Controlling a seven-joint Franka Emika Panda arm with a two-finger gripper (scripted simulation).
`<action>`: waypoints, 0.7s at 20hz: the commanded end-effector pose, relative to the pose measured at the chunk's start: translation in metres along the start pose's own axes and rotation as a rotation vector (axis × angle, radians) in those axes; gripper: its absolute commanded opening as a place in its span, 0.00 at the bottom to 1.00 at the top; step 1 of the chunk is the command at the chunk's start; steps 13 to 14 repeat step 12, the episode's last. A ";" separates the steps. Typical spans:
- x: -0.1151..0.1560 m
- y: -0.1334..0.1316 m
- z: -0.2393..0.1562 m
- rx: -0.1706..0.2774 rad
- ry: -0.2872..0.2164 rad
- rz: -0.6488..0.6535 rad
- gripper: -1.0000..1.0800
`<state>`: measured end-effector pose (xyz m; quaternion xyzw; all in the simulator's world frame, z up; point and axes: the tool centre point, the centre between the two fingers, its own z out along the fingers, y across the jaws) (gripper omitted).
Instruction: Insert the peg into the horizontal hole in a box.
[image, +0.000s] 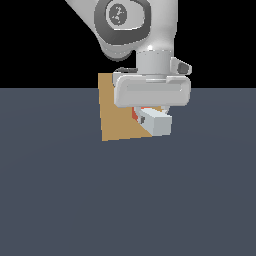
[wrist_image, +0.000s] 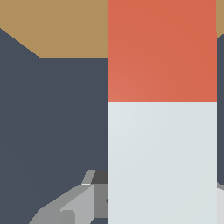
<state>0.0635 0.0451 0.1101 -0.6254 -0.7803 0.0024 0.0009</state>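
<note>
Tan box (image: 117, 120) sits on plain dark slate-blue floor (image: 128, 200)

The desk (image: 60, 200) spread out flat and dark slate-blue, running wide beneath the pincer and out to every side of it. Behind and above the pincer, a plain black backdrop (image: 40, 40) met the desk's far edge.

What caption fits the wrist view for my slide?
Peg, red end forward, held by the hand and pointing at the tan box.
</note>
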 end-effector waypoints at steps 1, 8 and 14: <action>0.029 0.001 -0.003 -0.006 0.001 -0.007 0.00; 0.075 0.002 -0.004 -0.008 0.001 -0.007 0.00; 0.082 0.002 -0.005 -0.008 0.001 -0.007 0.00</action>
